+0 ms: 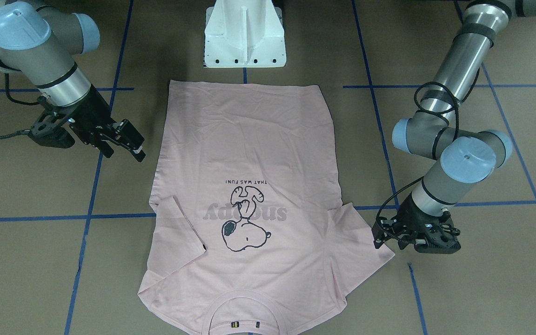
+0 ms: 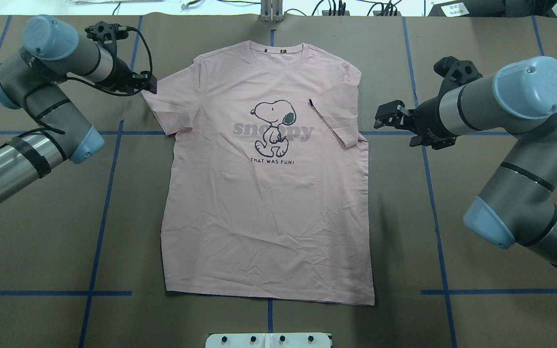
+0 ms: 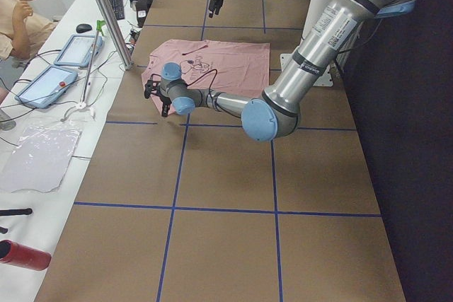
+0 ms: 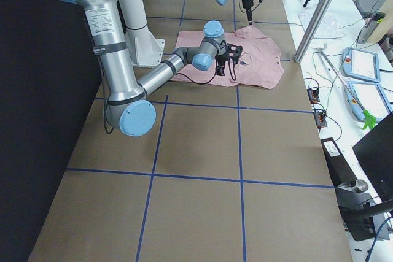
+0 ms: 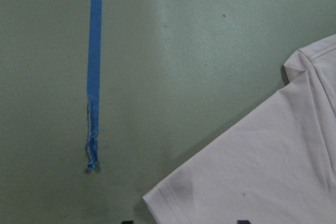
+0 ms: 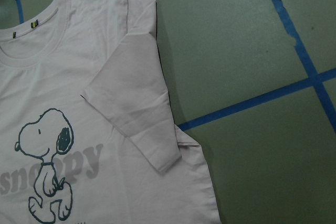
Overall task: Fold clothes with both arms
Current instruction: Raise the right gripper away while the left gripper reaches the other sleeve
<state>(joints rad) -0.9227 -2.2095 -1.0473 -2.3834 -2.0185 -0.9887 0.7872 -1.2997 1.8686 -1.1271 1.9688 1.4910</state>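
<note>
The pale pink T-shirt (image 2: 269, 193) lies flat, Snoopy print up, collar away from the robot. It also shows in the front view (image 1: 249, 139). One sleeve (image 2: 329, 123) is folded inward over the front, seen close in the right wrist view (image 6: 136, 98). The other sleeve (image 5: 262, 171) is spread out. My left gripper (image 2: 150, 84) is open, low over that sleeve's outer corner; it also shows in the front view (image 1: 382, 237). My right gripper (image 2: 380, 118) is open and empty, above the table beside the folded sleeve, apart from the shirt; it also shows in the front view (image 1: 126, 149).
The white pedestal base (image 1: 244, 37) stands just behind the shirt's hem. Blue tape lines (image 2: 109, 193) cross the brown table. A metal pole (image 3: 106, 12), tablets (image 3: 46, 83) and cables sit along the operators' side, where a person's arm shows.
</note>
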